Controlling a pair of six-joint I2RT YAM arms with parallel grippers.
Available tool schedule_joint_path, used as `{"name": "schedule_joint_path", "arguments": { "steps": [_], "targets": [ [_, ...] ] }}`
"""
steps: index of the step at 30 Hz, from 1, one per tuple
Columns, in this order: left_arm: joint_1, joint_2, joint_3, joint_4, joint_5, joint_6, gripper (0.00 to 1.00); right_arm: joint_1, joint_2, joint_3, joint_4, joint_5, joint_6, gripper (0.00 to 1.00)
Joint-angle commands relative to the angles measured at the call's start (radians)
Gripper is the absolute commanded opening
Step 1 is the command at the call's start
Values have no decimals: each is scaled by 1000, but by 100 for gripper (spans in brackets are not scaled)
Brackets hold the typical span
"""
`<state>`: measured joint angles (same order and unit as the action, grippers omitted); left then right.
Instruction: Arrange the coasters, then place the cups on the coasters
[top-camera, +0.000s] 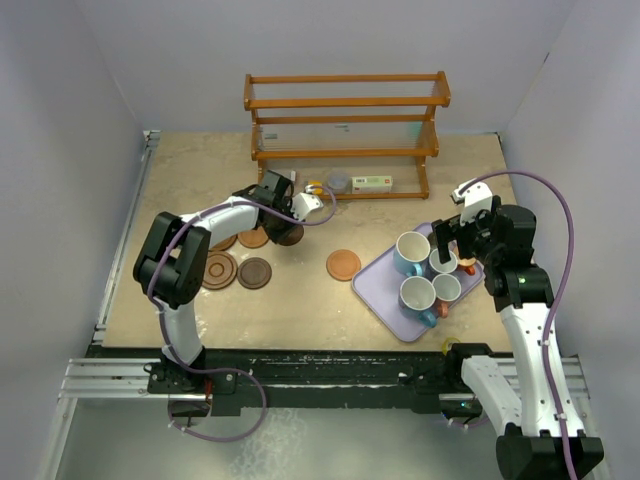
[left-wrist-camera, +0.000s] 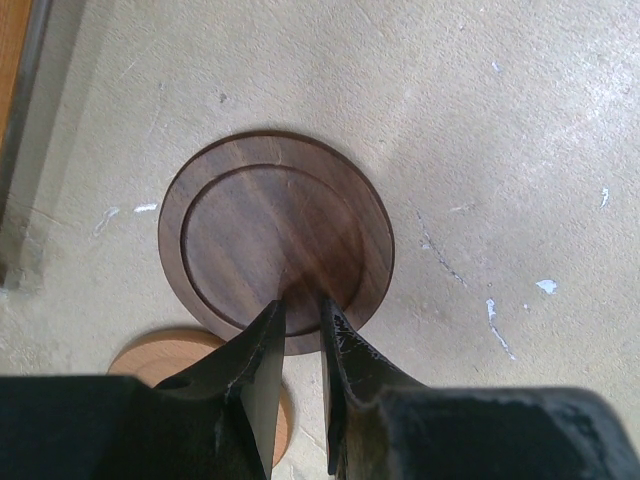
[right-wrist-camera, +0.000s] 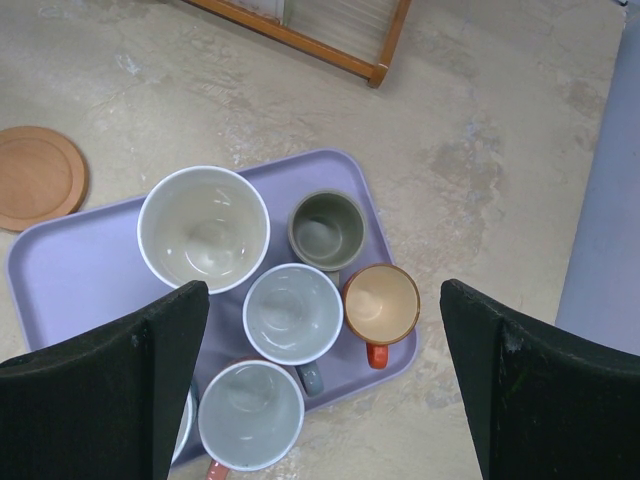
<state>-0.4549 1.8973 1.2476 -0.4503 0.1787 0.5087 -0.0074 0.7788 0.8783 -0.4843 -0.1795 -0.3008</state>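
Coaster arranging is in hand: my left gripper (left-wrist-camera: 300, 305), jaws narrow with nothing between them, has its tips at the near rim of the dark coaster (left-wrist-camera: 270, 230). Next I should slide it into line. The right gripper (right-wrist-camera: 322, 292) hangs wide, with the cups (right-wrist-camera: 203, 228) directly below

beige table (top-camera: 300, 300) bears wooden coasters (top-camera: 343, 264), a lavender tray (top-camera: 375, 281), a rack (top-camera: 345, 101).

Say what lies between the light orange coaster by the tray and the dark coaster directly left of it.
Nothing: the top view shows bare table between the light orange coaster and that dark coaster.
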Motion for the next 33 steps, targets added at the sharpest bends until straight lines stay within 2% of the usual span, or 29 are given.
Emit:
{"name": "schedule_joint_path", "arguments": {
  "steps": [1,6,9,19,25,30,33],
  "targets": [
    [-15,27,-56,-168,51,-14,18,-5,-10,17,9,-26,-10,100],
    [-16,22,-42,-157,51,-21,19,-5,-9,16,9,-26,-10,100],
    [-17,6,-19,-143,64,-13,23,-5,-9,16,8,-26,-10,100],
    [-66,-110,22,-31,152,-2,43,-5,-4,15,10,-12,-12,100],
    [-137,-95,42,15,124,-27,48,-5,-13,15,10,-11,-13,100],
    [-149,-80,49,-40,93,4,50,-5,-18,17,9,-10,-15,100],
    [-149,-115,8,-56,54,53,54,-5,-18,16,10,-12,-15,100]
  ]
}}
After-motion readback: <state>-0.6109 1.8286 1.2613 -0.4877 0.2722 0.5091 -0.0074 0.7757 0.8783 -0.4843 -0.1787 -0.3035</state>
